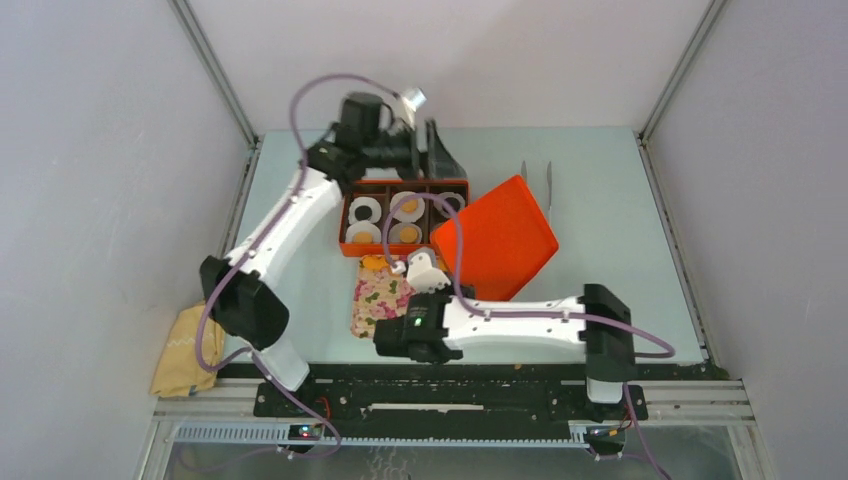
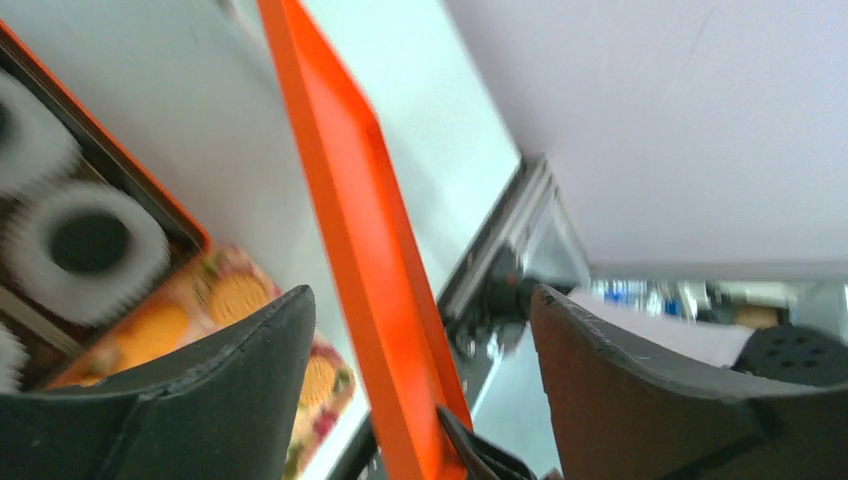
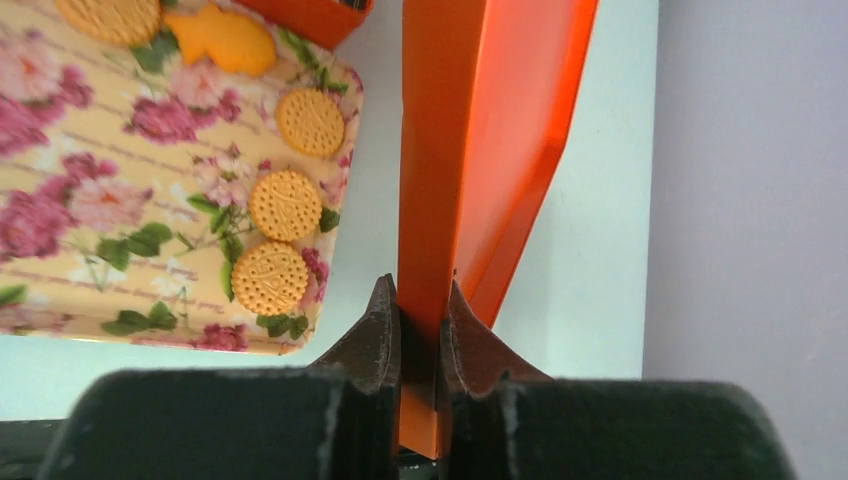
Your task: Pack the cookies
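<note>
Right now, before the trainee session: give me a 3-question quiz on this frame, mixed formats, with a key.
1. Multiple choice: what is the right gripper shut on? A) a paper cup B) the orange lid C) the tweezers
2. True or false: the left gripper is shut on a cookie.
3. Fill in: in the right wrist view, the loose round cookies lie on a ____-patterned tray.

Key: 1 B; 2 false (its fingers stand wide apart, holding nothing); 3 floral.
</note>
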Robot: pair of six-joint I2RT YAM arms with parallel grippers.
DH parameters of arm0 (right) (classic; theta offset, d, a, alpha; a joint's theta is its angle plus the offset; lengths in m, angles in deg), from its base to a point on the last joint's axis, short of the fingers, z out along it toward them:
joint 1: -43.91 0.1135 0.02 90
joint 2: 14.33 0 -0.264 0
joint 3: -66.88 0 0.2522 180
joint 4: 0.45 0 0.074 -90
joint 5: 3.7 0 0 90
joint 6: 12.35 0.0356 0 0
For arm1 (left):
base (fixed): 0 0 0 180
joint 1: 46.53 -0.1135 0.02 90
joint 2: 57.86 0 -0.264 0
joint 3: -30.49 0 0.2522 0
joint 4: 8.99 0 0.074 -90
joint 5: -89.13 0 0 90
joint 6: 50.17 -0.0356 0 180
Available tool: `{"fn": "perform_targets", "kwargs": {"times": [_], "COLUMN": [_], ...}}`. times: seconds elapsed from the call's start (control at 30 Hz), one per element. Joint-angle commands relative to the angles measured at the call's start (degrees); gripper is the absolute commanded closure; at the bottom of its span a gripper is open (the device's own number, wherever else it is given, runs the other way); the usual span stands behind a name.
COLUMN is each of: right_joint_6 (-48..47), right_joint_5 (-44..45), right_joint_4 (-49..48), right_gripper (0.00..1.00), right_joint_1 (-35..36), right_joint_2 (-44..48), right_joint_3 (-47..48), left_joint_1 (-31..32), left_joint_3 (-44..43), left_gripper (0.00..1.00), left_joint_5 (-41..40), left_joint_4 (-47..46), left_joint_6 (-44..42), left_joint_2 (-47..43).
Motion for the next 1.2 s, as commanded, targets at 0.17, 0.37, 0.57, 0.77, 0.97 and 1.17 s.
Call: {"fn": "perform_targets", "kwargs": {"times": [0.17, 0.37, 0.57, 0.77, 0.97, 1.17], "right_joint_6": [-27.27, -38.35, -26.24, -5.57, 8.76, 26.40], "right_joint_5": [-2.70, -43.47, -94.90, -117.87, -125.36, -124.99], "right_joint_4": [-10.64, -37.71, -63.11, -95.03, -117.09, -144.76], "right_gripper": [1.00, 1.00, 1.00, 1.00, 1.00, 1.00], "right_joint_1": [-4.91, -23.23, -54.24, -65.51, -67.50, -67.63], "right_joint_2": [17.60, 36.00, 46.07, 42.28, 32.67, 17.56], "right_joint_3": [15.03, 9.38, -5.10, -20.37, -25.11, -27.27], "left_joint_1": [-9.56, -9.71, -9.92, -9.92, -9.93, -9.92], "left_joint_3": [-10.26, 4.92, 16.69, 23.04, 26.18, 27.97], "left_gripper": [0.12, 0.12, 0.23, 0.99, 1.00, 1.00], "left_joint_5": [-11.60, -18.86, -32.94, -42.92, -49.99, -55.87], "left_joint_4": [-3.32, -5.60, -6.87, -7.00, -6.85, -6.61], "left_joint_6": [3.13, 1.33, 0.80, 0.39, -0.09, -1.57], "left_joint_2": [-15.43, -24.99, -34.18, -38.75, -41.25, -40.27]}}
